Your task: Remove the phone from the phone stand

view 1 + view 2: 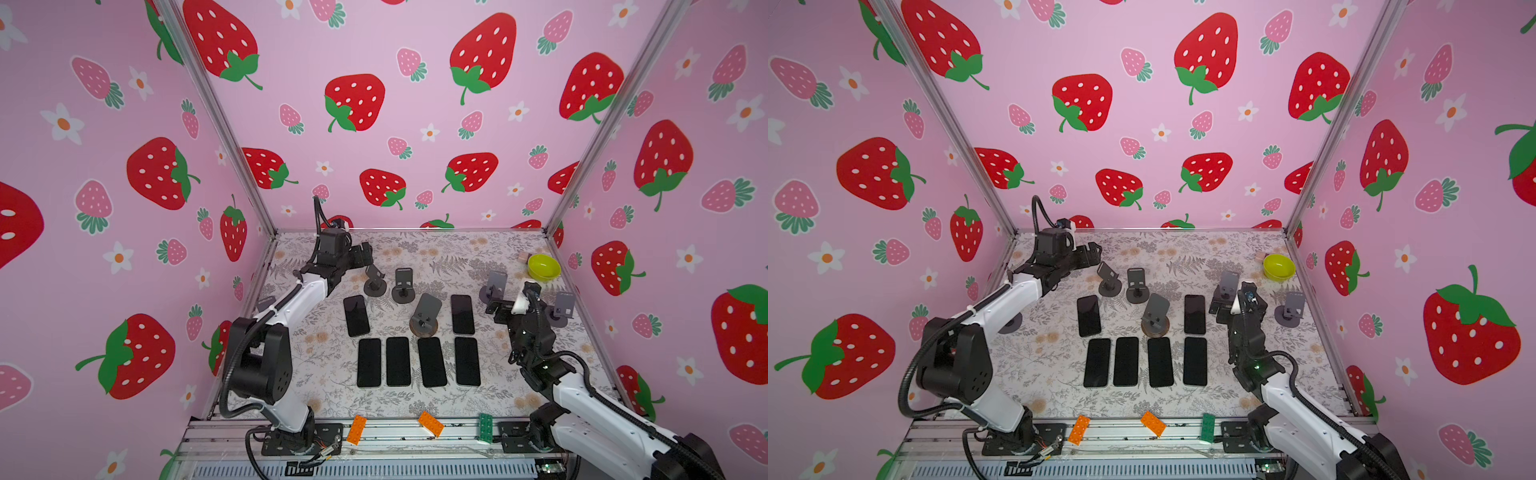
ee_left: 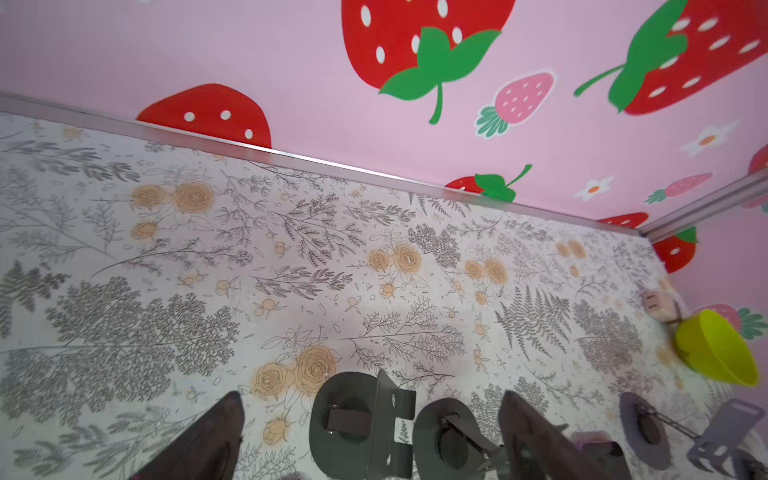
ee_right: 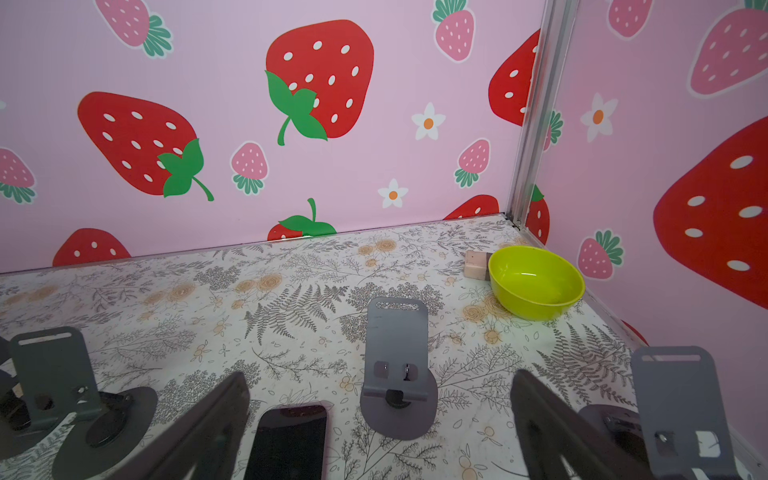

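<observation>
Orange plastic bricks [image 1: 356, 430] and a green plastic brick [image 1: 485, 428] lie on the front metal rail [image 1: 395, 446]. Beyond them, four black glossy phones [image 1: 398, 361] lie flat in a row on the flower-printed tabletop [image 1: 440, 257]. They are rounded at the corners and dark all over.

One row farther lie two more, a far-left phone [image 1: 356, 316] and a far-right phone [image 1: 462, 314], with a tilted grey metal stand [image 1: 424, 313] between them.

The right pincer [image 3: 380, 376] hangs released and empty. The far-right phone lies low beside one finger [image 3: 216, 419], not touching it, and a right-hand grey stand [image 1: 494, 286] is just ahead.

Farther back, the left pincer [image 1: 366, 254] is spread wide and holds nothing. A small back-left stand [image 1: 374, 280] lies between it and the far-left phone.

A lime plastic bowl [image 1: 543, 267] sits in the far right corner.
</observation>
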Robot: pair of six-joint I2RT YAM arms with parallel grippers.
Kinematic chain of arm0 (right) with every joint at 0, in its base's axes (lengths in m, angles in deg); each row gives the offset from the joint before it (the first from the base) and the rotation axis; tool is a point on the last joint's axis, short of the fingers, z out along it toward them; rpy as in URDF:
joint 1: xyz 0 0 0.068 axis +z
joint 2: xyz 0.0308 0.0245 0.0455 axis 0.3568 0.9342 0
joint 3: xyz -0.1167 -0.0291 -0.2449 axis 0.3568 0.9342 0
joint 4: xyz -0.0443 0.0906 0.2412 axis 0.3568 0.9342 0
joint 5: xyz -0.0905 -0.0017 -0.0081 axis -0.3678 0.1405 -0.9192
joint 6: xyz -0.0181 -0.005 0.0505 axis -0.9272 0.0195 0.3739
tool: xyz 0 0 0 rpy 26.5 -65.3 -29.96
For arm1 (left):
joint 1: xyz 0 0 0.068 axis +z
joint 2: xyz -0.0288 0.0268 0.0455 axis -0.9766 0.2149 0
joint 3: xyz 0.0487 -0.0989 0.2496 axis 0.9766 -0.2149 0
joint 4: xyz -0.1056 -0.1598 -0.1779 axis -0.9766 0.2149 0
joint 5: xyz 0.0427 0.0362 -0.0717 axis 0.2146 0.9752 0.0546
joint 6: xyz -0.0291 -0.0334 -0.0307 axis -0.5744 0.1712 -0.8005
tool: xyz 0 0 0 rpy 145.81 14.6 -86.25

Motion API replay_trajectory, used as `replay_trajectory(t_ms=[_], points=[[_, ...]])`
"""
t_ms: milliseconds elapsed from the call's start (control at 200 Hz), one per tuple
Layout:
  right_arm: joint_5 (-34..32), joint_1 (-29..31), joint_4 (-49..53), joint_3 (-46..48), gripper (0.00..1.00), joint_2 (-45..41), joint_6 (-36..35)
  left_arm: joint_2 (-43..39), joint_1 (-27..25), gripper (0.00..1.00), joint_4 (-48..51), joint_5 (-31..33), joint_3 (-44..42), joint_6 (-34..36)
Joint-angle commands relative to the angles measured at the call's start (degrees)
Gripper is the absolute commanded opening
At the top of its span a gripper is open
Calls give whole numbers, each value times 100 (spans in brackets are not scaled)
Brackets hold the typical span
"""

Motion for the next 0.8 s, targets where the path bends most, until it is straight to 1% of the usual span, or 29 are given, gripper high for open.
replay_trajectory(t_ms=[0, 55, 100, 145, 240, 340, 375, 420, 475, 485, 515, 560, 595, 650, 715, 765, 790], points=[[-622, -60, -184, -33, 100, 56, -116, -475, 1, 99, -226, 392, -686, -54], [-846, -69, -127, -64, 100, -54, -67, -811, 25, 99, -451, 466, -1198, -164], [-908, -93, -253, 4, 100, -161, -79, -1105, 36, 99, -726, 560, -1655, -220], [-978, -142, -447, 113, 100, -216, -108, -1404, 68, 99, -990, 687, -2091, -120], [-1183, -418, -713, 264, 99, -170, -118, -2150, 100, 99, -1331, 1201, -2868, 473], [-1003, -836, -1015, 489, 100, -37, -319, -3013, 87, 99, -1851, 1862, -3764, 1104], [-955, -959, -1181, 604, 99, 21, -388, -3221, 78, 99, -2138, 2094, -4079, 1316], [-840, -1087, -1553, 831, 100, 104, -675, -3374, 74, 99, -2579, 2374, -4447, 1605], [-665, -1259, -2186, 1155, 100, 193, -952, -3366, 73, 99, -3137, 2825, -4749, 1542], [-613, -1294, -2311, 1212, 99, 339, -994, -3335, 73, 99, -3246, 2901, -4786, 1518], [-445, -1419, -2651, 1358, 100, 489, -1053, -3229, 91, 99, -3469, 2965, -4841, 1563], [-153, -1612, -2908, 1461, 100, 717, -1028, -2969, 117, 99, -3630, 2793, -4816, 1893], [247, -1777, -3027, 1484, 100, 903, -1000, -2746, 115, 99, -3680, 2588, -4748, 2211], [807, -1995, -3297, 1481, 100, 1357, -997, -2449, 118, 99, -3771, 2385, -4681, 2400], [995, -2098, -3753, 1498, 100, 1862, -965, -2126, 169, 99, -4296, 2260, -4810, 2451], [1198, -2155, -4187, 1489, 100, 2166, -1152, -1845, 230, 99, -4780, 2068, -4926, 2567], [1305, -2181, -4324, 1456, 100, 2303, -1209, -1706, 252, 99, -4964, 2058, -4943, 2506]])
